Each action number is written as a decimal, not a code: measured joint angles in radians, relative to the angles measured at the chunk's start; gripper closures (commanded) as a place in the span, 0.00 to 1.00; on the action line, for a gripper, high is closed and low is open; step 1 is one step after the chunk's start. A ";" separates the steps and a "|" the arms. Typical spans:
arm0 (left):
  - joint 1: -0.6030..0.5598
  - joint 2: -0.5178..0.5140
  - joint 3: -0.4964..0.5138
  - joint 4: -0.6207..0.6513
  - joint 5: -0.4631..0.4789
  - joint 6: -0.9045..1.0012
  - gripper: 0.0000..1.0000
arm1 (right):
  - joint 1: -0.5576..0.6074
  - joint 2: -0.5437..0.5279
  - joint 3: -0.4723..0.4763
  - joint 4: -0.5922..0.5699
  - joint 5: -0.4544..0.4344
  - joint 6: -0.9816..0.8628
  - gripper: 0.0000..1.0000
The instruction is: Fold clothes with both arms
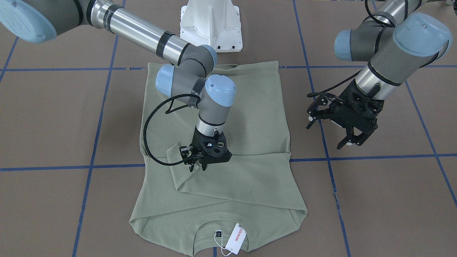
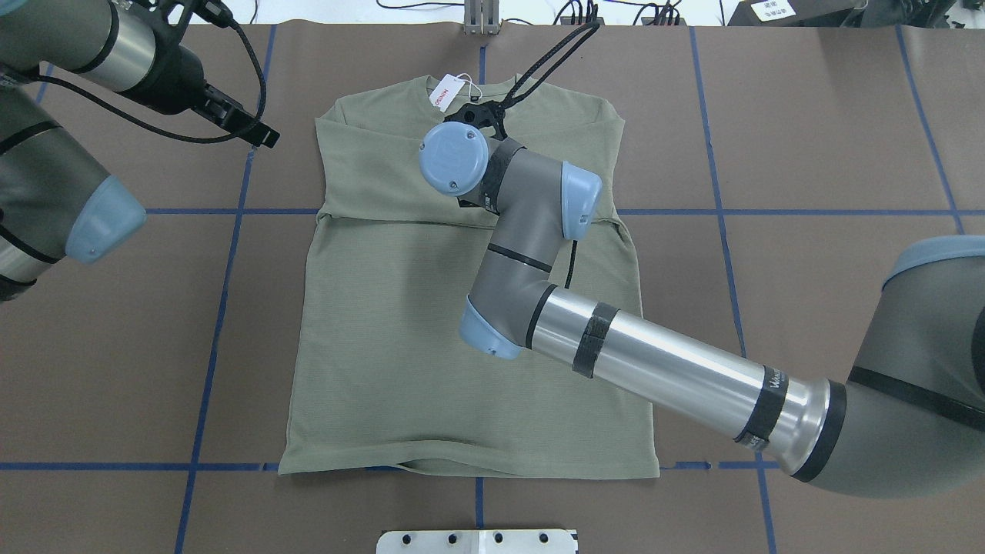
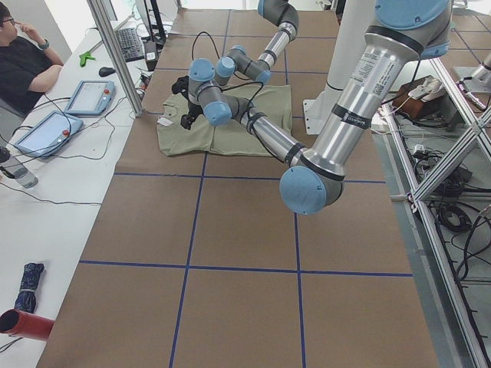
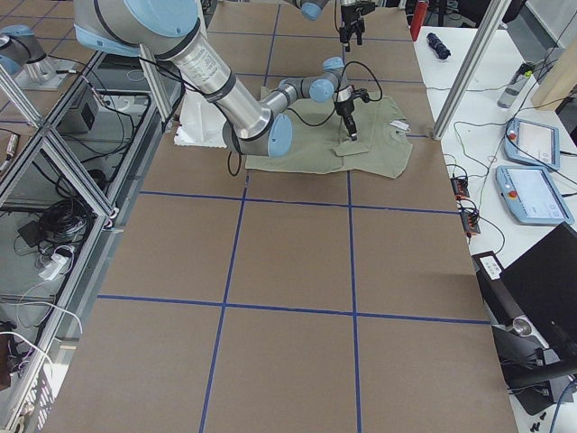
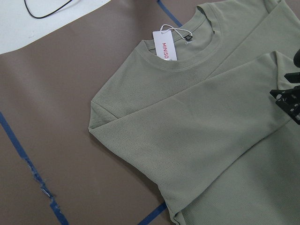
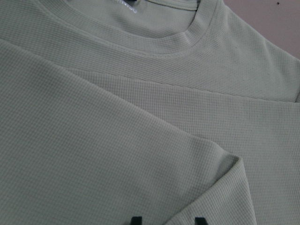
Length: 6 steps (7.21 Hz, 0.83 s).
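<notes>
The sage-green shirt (image 1: 250, 117) lies flat on the brown table, neck toward the far side from the robot, both sleeves folded across its chest. Its white MINISO hang tag (image 1: 237, 237) rests at the collar (image 5: 187, 61). My right gripper (image 1: 196, 166) hovers just over the cuff (image 6: 236, 166) of the upper folded sleeve; its fingertips (image 6: 136, 219) stand apart and open, with nothing between them. My left gripper (image 1: 326, 134) hangs open above bare table beside the shirt's shoulder, off the cloth. In the overhead view the right arm (image 2: 539, 254) hides its own gripper.
The white pedestal base (image 1: 210, 25) stands beyond the shirt's hem. Blue tape lines (image 2: 223, 308) grid the brown table. A person (image 3: 23, 61) sits at a side desk with tablets (image 3: 88, 96). A wide stretch of brown table (image 4: 297, 298) extends away from the shirt.
</notes>
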 measured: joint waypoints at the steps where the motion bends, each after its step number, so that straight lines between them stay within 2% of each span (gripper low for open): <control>1: 0.000 0.000 0.000 -0.001 0.000 0.000 0.00 | -0.002 0.000 0.000 -0.001 0.000 -0.001 1.00; 6: 0.000 0.000 -0.005 0.000 0.000 -0.003 0.00 | 0.006 -0.008 0.021 -0.014 -0.001 -0.034 1.00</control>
